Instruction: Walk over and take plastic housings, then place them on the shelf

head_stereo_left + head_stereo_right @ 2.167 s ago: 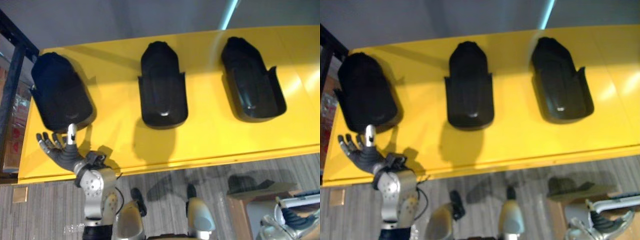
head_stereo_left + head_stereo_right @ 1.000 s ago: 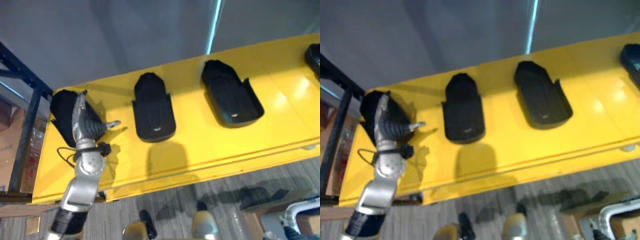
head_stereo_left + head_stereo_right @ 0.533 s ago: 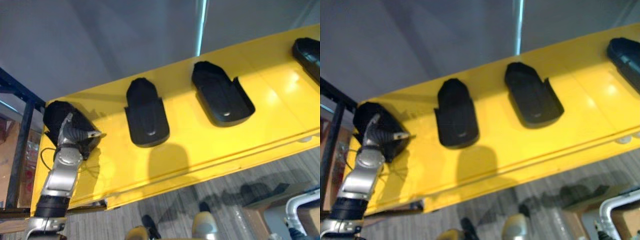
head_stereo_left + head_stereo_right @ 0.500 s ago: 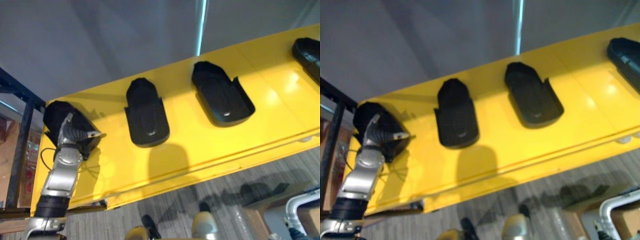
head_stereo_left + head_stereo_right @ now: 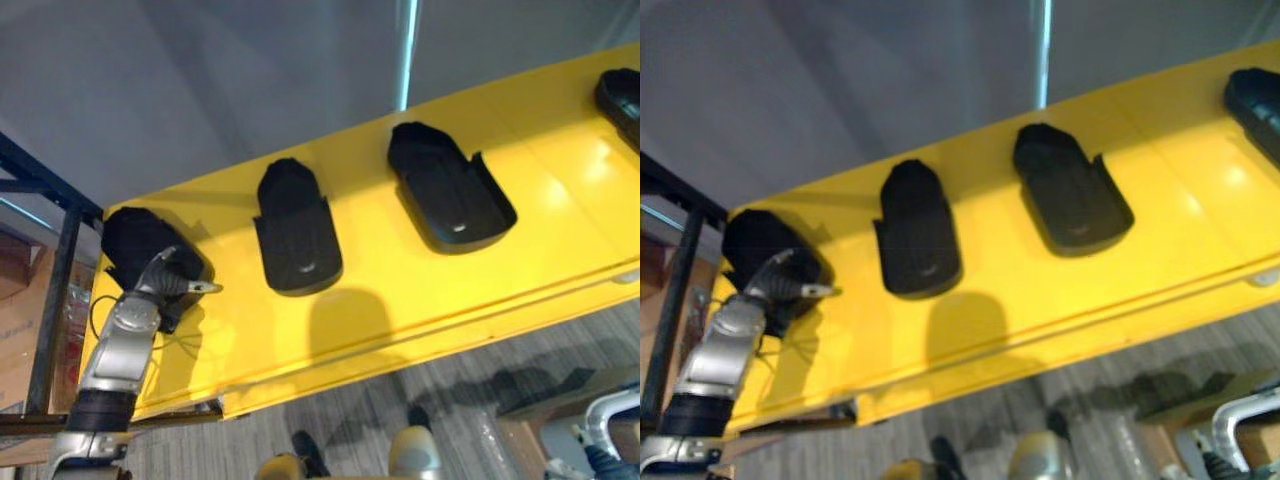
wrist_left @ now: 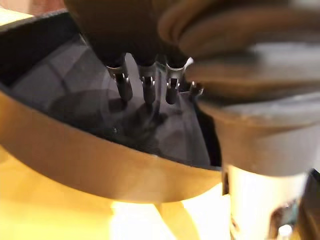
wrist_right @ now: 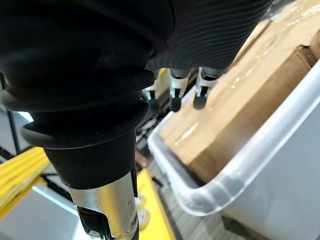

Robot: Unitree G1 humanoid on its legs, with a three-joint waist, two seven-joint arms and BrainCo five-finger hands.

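Note:
Several black plastic housings lie on the yellow table [image 5: 380,330]. The leftmost housing [image 5: 135,238] sits by the table's left end, a middle housing [image 5: 295,240] and a right housing [image 5: 450,200] lie further along, and another housing [image 5: 622,95] peeks in at the far right. My left hand [image 5: 165,283] rests on the near end of the leftmost housing, thumb sticking out sideways. In the left wrist view its straight fingers [image 6: 148,90] reach into the housing's dark hollow [image 6: 75,100] and hang clear of the inner wall. My right hand [image 7: 174,102] hangs low with relaxed fingers, holding nothing.
A black shelf frame [image 5: 58,280] stands just left of the table, with cardboard boxes [image 5: 15,320] behind it. Beneath the right hand is a white bin [image 7: 225,187] holding a cardboard box [image 7: 250,95]. A grey wall backs the table.
The camera has shifted. My left hand has gone from the table's front edge up over the leftmost housing, then settled onto its near end with fingers inside.

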